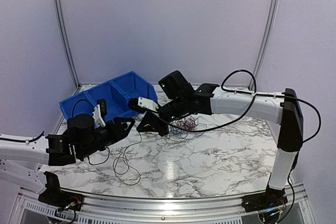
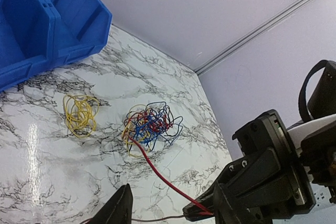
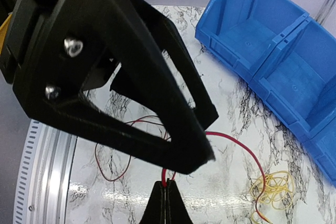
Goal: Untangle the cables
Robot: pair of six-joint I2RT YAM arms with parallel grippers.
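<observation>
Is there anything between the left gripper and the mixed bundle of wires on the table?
The right gripper and the red wire: the wire runs stretched from the bundle to the shut right gripper, crossing the marble in front of the left gripper. The yellow clump lies off to one side, apart from the bundle.
</observation>
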